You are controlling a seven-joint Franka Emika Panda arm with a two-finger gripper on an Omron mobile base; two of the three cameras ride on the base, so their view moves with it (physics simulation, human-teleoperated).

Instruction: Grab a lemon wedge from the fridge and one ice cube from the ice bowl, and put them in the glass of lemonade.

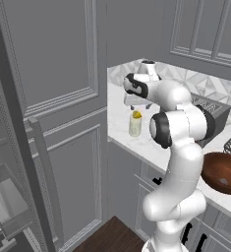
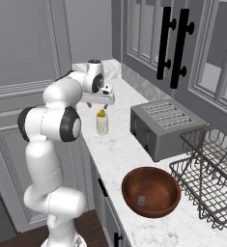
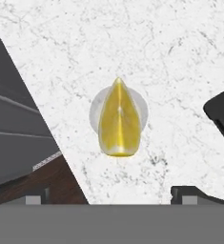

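With the lemon wedge (image 3: 118,119) sitting across the rim of the glass of lemonade (image 1: 135,124), tip poking up above the pale yellow liquid, it's inside the glass and nothing of mine touches it. From the hand view I'm looking straight down on it: wedge centred over the round rim, white marble counter (image 3: 170,57) all around. My gripper (image 1: 136,102) hangs just above the glass, jaws spread wide, holding nothing; both finger tips show at the bottom of the hand view, well clear of the wedge. The glass stands on the counter near its front edge, close to the tall grey panelled cabinet (image 1: 63,98). Further along the counter, the toaster (image 2: 165,126) sits against the wall side, and the ice bowl (image 2: 151,191) is beyond that, near the front edge, with a pale cube (image 2: 142,200) in the bottom. A wire dish rack (image 2: 209,176) is just beside the bowl. Fridge door (image 1: 14,162) stands open at the left of the left base view.
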